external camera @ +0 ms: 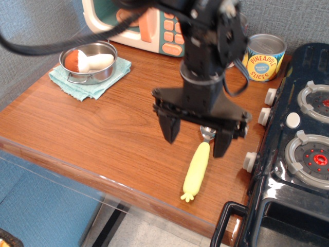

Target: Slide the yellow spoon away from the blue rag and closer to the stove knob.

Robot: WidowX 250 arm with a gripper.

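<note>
**Fingers spread above the spoon**

The fingers point(170, 128) stood wide apart and held nothing, the gripper point(197, 137) hanging over the table point(123, 128) with one black finger on each side of the spoon's upper end. The spoon point(197, 164) lay flat on the wood near the front edge, its yellow handle pointing toward that edge and its silver bowl partly hidden behind the gripper. It lay near the lowest knob point(250, 161) on the stove point(293, 170), not touching it. The rag point(92, 78) lay well apart at the table's far left, under a pot point(88, 62). A pineapple can point(264, 57) stood by the stove's far end.
</note>
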